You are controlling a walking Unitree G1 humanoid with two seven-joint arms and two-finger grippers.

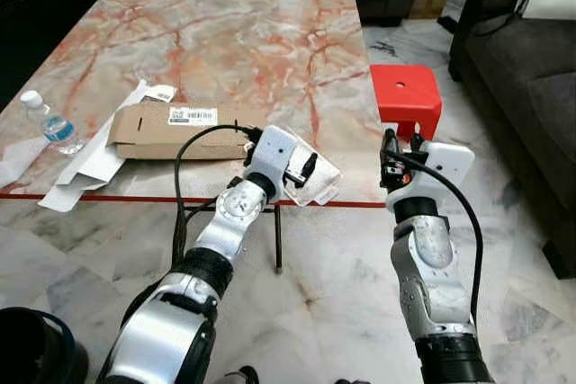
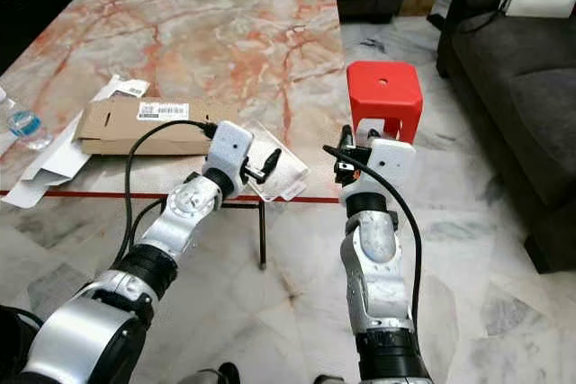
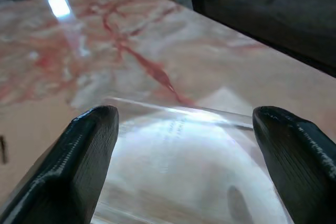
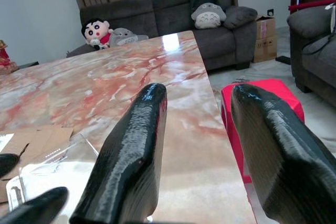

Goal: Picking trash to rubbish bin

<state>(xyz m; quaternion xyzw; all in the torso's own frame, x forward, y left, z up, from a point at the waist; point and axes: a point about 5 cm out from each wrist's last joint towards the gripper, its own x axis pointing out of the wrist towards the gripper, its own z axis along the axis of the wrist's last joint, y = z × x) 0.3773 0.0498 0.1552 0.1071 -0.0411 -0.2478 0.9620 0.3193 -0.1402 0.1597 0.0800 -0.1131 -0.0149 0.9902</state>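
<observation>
The clear wrapper (image 1: 313,177) lies at the table's (image 1: 225,33) near edge, just right of centre in the left eye view, its corner reaching the red edge strip. It looks like thin transparent plastic: very light, glossy and probably slippery, and likely to crumple or slide away if pushed rather than pinched. The best hold, I judge, is across its raised, puffed middle or the corner at the table edge, where a finger can get under it.

The left gripper (image 1: 304,168) is stretched forward from the lower left, wrist level with the tabletop. In the left wrist view its two fingers (image 3: 86,150) stand wide apart with the wrapper between them, not yet closed on it.

The right gripper (image 1: 390,146) is raised at centre right, just off the table's right corner and in front of the red stool (image 1: 405,96). Its fingers (image 4: 131,145) are parted and hold nothing.

Further left on the table lie a flattened carton (image 1: 175,128), white paper (image 1: 85,168) and a water bottle (image 1: 52,123). A dark round rim at the lower left corner may be the bin (image 1: 31,348), though I cannot be sure.
</observation>
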